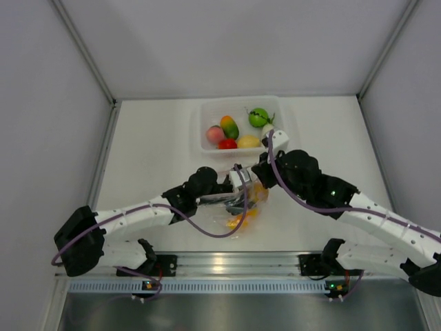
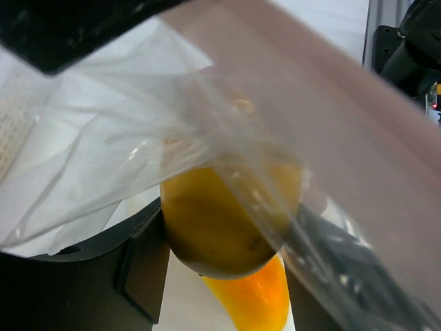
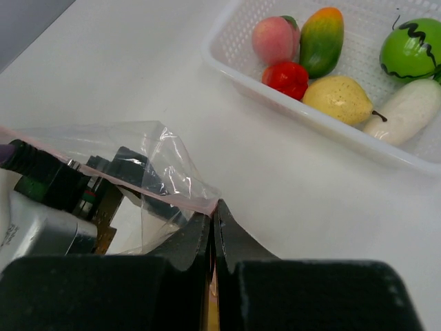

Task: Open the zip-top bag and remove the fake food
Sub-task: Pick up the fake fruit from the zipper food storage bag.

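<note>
Shut flat with the right pincer (image 3: pixel 215 214), finger pressed against finger, on the end of the pink zip strip (image 3: pixel 138 183) of the zip-top bag (image 3: pixel 155 148). From that pinch, drawn in a straight line toward the left arm, with crinkled clear plastic bulging up behind it. Beneath that plastic, and seen through it from the right wrist, the left pincer (image 2: pixel 227 241), with fingers held well apart; cannot tell whether inside the mouth of the bag or only behind a layer of it. Between those fingers, filling the gap, a yellow piece (image 2: pixel 213 227) of the fake food, touching the finger on the left side of the wrist view; blurred by plastic on the other side, so cannot tell whether squeezed or merely lying there. Just past it, an orange piece (image 2: pixel 255 296), shown inside the bag in the top view. As for the bag's place: about midway between the left and right edges of the table (image 1: pixel 151 158), nearer the near edge than the far one. Close beyond it, against the middle of the far edge, a pale meshed tub (image 3: pixel 238 31) with more fake food in it: a pink piece (image 3: pixel 274 38) beside a green-and-orange piece (image 3: pixel 320 38), a red piece (image 3: pixel 288 77) close in front of both, a yellow pear-shaped piece (image 3: pixel 339 98) just beside the red, a long white piece (image 3: pixel 406 110) against it, and a round green piece (image 3: pixel 413 48) with dark stripes next to the white.
</note>
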Robot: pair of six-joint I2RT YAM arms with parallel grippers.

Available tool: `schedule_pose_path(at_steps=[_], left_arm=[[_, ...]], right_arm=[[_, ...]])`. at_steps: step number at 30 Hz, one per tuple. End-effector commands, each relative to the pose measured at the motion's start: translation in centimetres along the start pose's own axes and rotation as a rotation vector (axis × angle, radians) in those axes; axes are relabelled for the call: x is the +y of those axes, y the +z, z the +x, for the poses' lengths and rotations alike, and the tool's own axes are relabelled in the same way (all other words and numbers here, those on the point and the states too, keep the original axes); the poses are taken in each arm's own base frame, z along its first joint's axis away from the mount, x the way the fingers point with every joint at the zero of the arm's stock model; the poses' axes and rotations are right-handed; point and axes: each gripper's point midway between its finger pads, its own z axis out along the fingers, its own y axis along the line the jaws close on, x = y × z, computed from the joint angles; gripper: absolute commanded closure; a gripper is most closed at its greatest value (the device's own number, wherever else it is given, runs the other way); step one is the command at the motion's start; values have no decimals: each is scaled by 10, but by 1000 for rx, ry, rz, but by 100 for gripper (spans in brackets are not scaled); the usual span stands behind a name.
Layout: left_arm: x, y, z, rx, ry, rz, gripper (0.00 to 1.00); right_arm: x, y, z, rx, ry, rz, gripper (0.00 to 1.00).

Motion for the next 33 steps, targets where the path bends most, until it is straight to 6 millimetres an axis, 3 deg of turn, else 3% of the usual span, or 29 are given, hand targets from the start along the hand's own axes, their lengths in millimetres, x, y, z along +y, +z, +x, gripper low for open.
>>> schedule_pose_path(at_steps=[1,2,4,11,13,21,24,28,29,33], left_arm=[[-25,-6,-53,-199,213,160,100],[-27,-6,-54,-202,228,170,100],[-35,-8,-62,-227,278,227,100],[-47,-18,-74,-243,339,349,100],[-48,-20,-79,-256,351,348,100],[-31,-34,-109,-321,424,207,100],[-16,-36,-115,-324,425,112,100],[27,-36,-123,-299,364,-133,100],[42,-35,-120,-278,333,-209,100],[59,-30,-110,-240,288,-288,100]], right_arm=[[-34,4,-7,-15,-38,151,100],[-24,6,-10,-8,-37,96,100],[-24,12,-11,24,-37,104,100],[-48,11,-19,32,-23,224,100],[-65,18,-8,94,-23,285,100],[-86,32,23,210,-33,345,100],[-91,30,25,211,-29,369,100],[-97,26,31,216,-17,393,100],[-98,26,32,219,-16,396,100],[-106,24,29,213,-9,425,100]])
